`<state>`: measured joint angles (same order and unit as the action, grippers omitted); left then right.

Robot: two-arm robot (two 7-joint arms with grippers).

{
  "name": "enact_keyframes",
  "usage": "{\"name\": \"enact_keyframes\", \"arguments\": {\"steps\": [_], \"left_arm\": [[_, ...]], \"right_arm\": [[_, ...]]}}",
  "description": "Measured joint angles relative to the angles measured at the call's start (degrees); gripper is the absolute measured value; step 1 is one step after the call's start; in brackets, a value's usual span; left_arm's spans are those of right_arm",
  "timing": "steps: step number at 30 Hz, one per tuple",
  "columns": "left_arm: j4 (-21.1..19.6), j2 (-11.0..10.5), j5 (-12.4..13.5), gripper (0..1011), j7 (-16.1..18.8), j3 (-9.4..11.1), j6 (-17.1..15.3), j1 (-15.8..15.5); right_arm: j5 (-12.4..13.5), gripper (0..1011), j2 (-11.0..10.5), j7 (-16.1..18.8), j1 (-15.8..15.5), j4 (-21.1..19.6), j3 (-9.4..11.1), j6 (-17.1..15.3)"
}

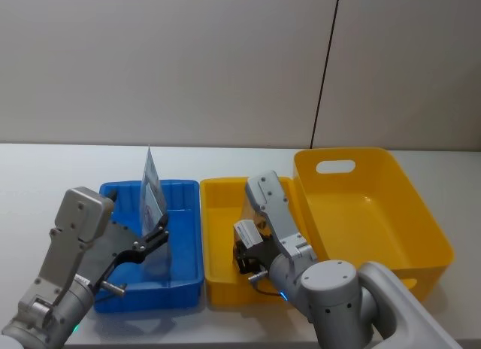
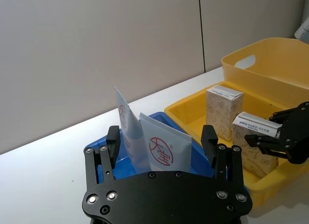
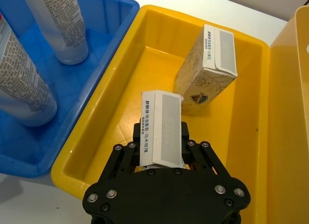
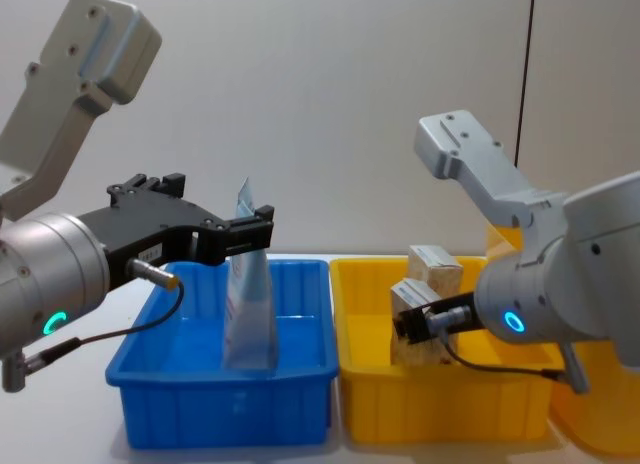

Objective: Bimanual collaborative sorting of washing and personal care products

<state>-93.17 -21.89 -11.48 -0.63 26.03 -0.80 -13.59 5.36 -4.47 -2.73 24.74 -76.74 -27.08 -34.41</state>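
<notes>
R claw (image 3: 162, 143) grips box (image 3: 161, 119) | tube (image 2: 164, 151) logo 大宝 | L claw (image 2: 161, 136) spread

The left claw (image 2: 161, 137) is hard and matt black, with little shiny metal screws. Between its fingers stand two soft plastic tubes (image 2: 166, 154), smooth and a bit shiny. The blue tray (image 1: 180, 186) under that claw is smooth, glossy plastic. The right claw (image 3: 161, 139) is the same matt black. The first box (image 3: 161, 113), inside this claw, is matt cardboard with a faint pattern. The second box (image 3: 205, 74), just past the claw's tips, is the same. The yellow tray (image 3: 99, 115) below is shiny plastic. The basket (image 1: 376, 213) beside that claw looks duller. The table (image 1: 45, 176) is matt white.
</notes>
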Motion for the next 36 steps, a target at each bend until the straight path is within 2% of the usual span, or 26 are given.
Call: {"name": "enact_keyframes", "arguments": {"steps": [18,25,36], "left_arm": [[0.0,0.0,0.0,1001,0.0,0.0,0.0,0.0],[0.0,0.0,0.0,1001,0.0,0.0,0.0,0.0],[0.0,0.0,0.0,1001,0.0,0.0,0.0,0.0]], "right_arm": [[-0.2,364,0.0,0.1,0.0,-0.5,0.1,0.7],[-0.1,364,-0.4,0.7,-0.6,-3.5,0.5,2.1],[0.2,364,-1.0,1.3,-1.3,-10.8,2.3,5.0]]}}
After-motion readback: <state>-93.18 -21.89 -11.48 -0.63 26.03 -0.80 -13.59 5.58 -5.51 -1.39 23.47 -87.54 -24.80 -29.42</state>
